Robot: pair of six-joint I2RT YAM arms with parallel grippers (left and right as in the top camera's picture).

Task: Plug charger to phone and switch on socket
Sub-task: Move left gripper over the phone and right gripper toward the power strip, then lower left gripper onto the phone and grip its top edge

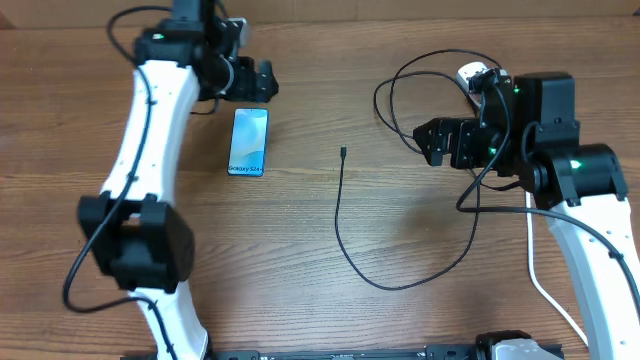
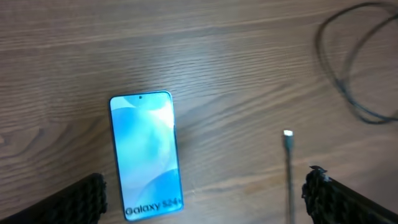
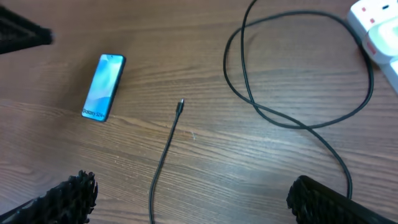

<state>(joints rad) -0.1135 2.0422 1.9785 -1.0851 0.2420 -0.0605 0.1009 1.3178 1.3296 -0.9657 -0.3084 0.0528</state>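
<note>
The phone lies flat on the wooden table with its light-blue screen up, and shows in the left wrist view and the right wrist view. The charger's black cable curves across the middle of the table, its connector tip bare on the wood to the right of the phone. The white socket is partly hidden behind the right arm; one end of it shows. My left gripper hovers open just behind the phone. My right gripper is open and empty, above the cable.
The charger cable makes loose loops near the socket and a wide bow toward the table's front. A thick white cord runs down the right side beside the right arm.
</note>
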